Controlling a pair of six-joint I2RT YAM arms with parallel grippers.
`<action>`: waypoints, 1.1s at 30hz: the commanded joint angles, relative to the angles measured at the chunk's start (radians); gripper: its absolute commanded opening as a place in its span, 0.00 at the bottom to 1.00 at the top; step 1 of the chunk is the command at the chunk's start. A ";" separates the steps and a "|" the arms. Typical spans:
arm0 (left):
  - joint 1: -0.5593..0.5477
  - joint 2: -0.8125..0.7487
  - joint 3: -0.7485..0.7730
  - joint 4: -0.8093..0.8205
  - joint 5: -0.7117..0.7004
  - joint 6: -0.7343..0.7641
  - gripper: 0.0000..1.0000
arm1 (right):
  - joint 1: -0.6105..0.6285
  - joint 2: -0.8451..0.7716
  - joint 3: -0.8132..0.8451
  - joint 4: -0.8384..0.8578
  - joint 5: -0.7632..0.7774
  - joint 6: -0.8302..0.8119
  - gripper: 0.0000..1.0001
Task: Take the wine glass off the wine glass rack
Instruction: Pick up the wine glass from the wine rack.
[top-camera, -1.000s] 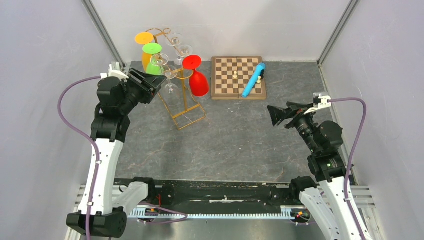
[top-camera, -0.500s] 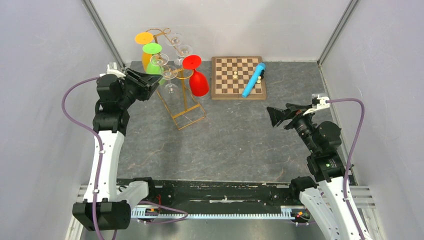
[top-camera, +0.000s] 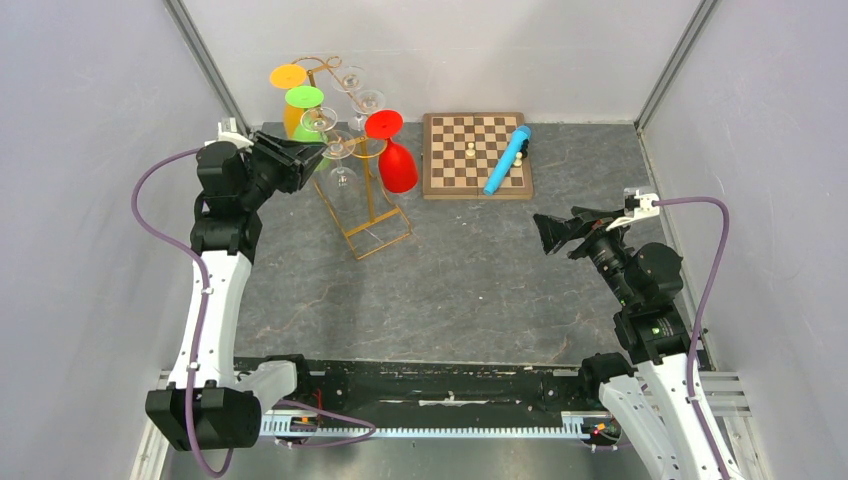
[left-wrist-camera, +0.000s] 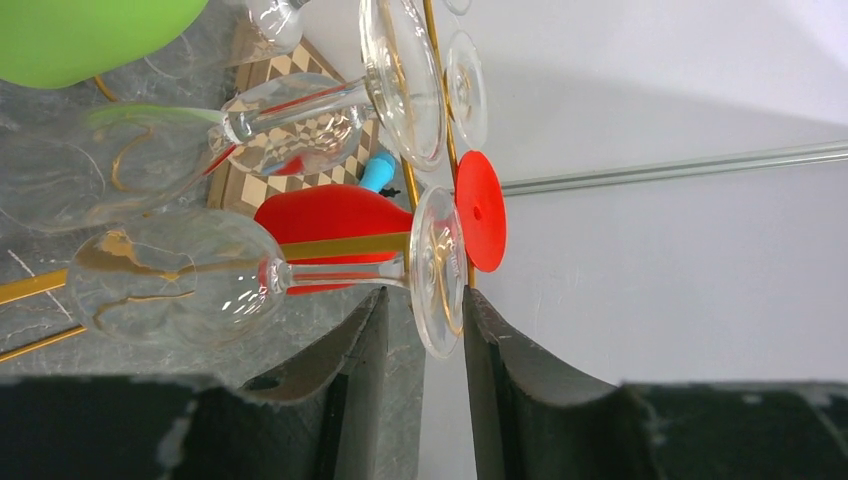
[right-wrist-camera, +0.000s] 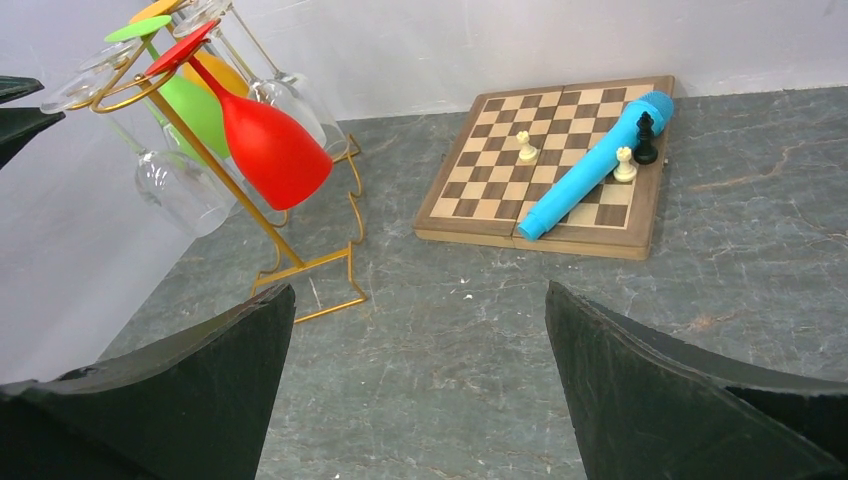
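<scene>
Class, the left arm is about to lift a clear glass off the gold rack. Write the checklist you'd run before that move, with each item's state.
1. Left gripper straddles the foot of the clear wine glass: ok.
2. Gripper closed on that foot: not ok, a gap shows.
3. Glass hangs on the wine glass rack: ok.
4. Red glass apart from it: ok.
5. Right gripper open, away from rack: ok.

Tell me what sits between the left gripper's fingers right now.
The left wrist view shows the foot of a clear wine glass, hanging from the wine glass rack, between them, with a gap beside one finger.
</scene>
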 joint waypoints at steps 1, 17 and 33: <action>0.005 0.005 0.002 0.070 0.035 -0.044 0.39 | -0.003 -0.004 0.001 0.028 -0.011 0.015 0.98; 0.005 0.020 -0.022 0.123 0.051 -0.066 0.28 | -0.003 0.001 -0.012 0.036 -0.022 0.032 0.98; 0.005 0.030 -0.018 0.154 0.084 -0.078 0.02 | -0.003 0.001 -0.027 0.044 -0.023 0.040 0.98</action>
